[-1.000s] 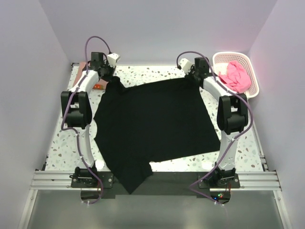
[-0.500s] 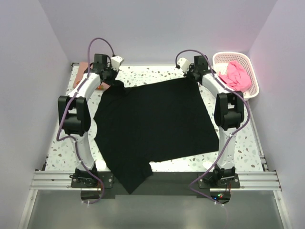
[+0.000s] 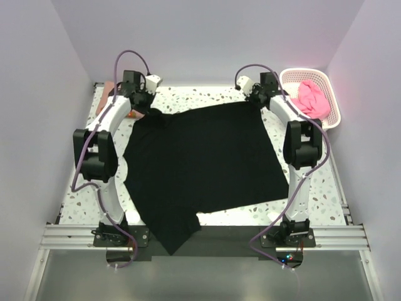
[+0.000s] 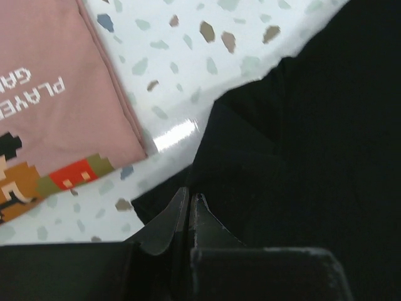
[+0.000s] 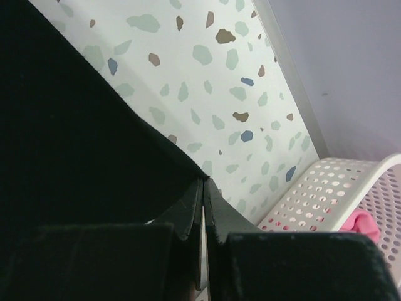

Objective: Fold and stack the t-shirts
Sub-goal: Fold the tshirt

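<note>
Pinching at both far corners: the left gripper [image 3: 149, 111] has its jaws pressed right together on the far-left edge of the black t-shirt [image 3: 200, 157], and the left wrist view shows the two fingertips [image 4: 182, 207] meeting with a bunched fold of dark cloth caught at the tips. Over on the other side the right gripper [image 3: 255, 102] is just as tightly closed, nipping the far-right corner of the same shirt, with the hem running straight into its tips in the right wrist view. The shirt itself lies spread wide across the middle of the speckled table [image 3: 322, 188], mostly flat, a little rumpled up by the left grip, and one part spills over the near edge between the two arm bases. Off at the far-left corner, just beyond the left arm, the salmon-pink t-shirt [image 4: 56, 94] sits flat on the table with its white lettering and pixel cartoon showing, apart from the black cloth. At the far right, the pink t-shirt [image 3: 311, 99] is heaped inside the basket [image 3: 286, 75], near the right gripper but not touching it.
</note>
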`<state>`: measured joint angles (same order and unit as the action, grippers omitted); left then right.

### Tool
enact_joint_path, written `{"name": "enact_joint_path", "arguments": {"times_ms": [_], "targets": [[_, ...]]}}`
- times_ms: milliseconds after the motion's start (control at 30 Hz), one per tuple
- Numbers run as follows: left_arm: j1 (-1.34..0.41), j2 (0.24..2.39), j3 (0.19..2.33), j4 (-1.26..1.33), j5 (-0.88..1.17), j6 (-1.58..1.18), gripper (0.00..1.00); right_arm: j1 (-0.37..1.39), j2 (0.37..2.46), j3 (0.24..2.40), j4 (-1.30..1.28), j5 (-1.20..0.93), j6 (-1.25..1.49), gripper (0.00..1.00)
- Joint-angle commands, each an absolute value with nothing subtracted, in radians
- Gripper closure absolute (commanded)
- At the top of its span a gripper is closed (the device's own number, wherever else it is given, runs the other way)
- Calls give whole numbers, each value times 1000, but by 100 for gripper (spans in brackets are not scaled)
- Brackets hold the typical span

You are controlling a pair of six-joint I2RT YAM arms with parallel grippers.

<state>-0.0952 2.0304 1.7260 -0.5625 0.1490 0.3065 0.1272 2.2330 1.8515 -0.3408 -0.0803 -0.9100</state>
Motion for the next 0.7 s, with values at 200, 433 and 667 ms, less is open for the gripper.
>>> {"name": "enact_joint_path", "arguments": {"times_ms": [200, 433, 667], "targets": [[-271, 1660, 1444, -793, 193, 267, 100, 69, 2048, 1726, -414, -248, -1064, 100], [-339, 1580, 1232, -808, 170, 207, 100, 29, 1982, 1576, -457, -270, -1203, 100], [-337, 1621, 1131, -787, 101, 258, 100, 5, 1985, 1505, -439, -242, -1267, 100]]}}
